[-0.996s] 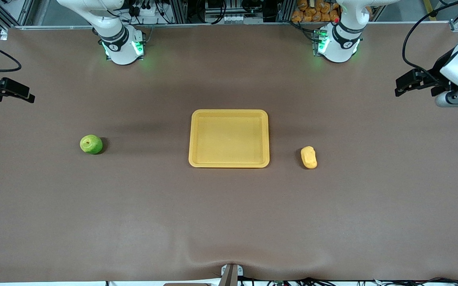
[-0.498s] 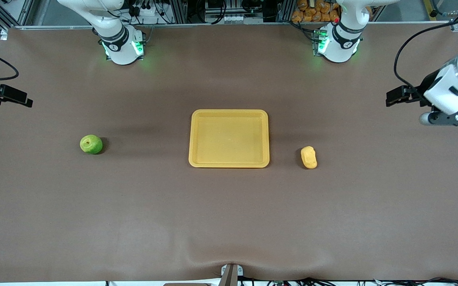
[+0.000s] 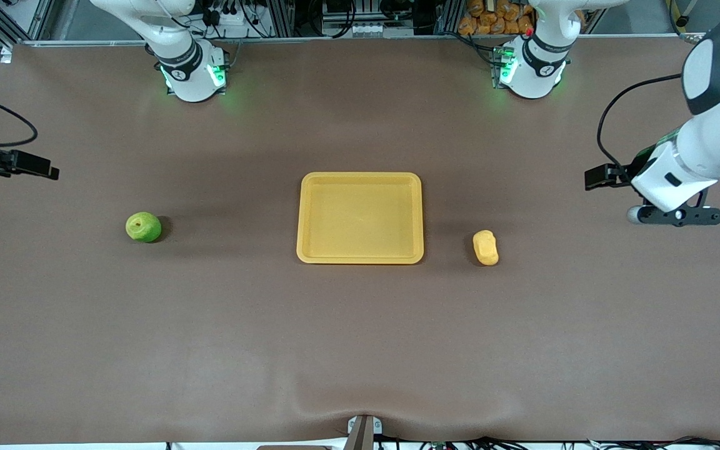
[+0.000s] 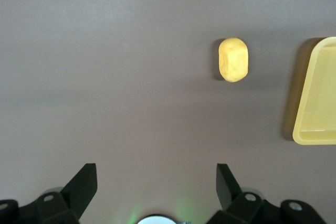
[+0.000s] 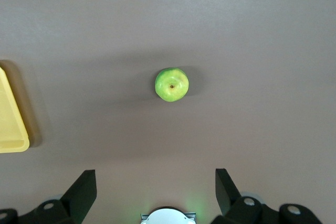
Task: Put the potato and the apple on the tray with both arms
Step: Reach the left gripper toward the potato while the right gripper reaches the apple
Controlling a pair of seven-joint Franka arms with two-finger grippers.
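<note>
The yellow-orange tray [image 3: 360, 219] lies empty at the middle of the table. The green apple [image 3: 143, 227] sits toward the right arm's end, the yellow potato [image 3: 485, 247] toward the left arm's end, close to the tray. My left gripper [image 3: 599, 177] is open and empty, up over bare table out past the potato. Its wrist view shows the gripper [image 4: 156, 171], the potato [image 4: 233, 60] and a tray corner [image 4: 315, 98]. My right gripper [image 3: 38, 167] is open and empty, up over the table edge past the apple. Its wrist view shows the gripper [image 5: 156, 174], the apple [image 5: 171, 84] and a tray corner [image 5: 10, 124].
The brown mat [image 3: 360, 337] covers the whole table. The two green-lit arm bases [image 3: 192, 75] [image 3: 530, 72] stand along the edge farthest from the front camera, with cables and racks past them. A small camera mount [image 3: 363, 431] sits at the nearest edge.
The left arm has swung in over the table, bringing its gripper closer to the potato. The right gripper has shifted slightly toward the apple. Apple, potato and tray have not moved.
</note>
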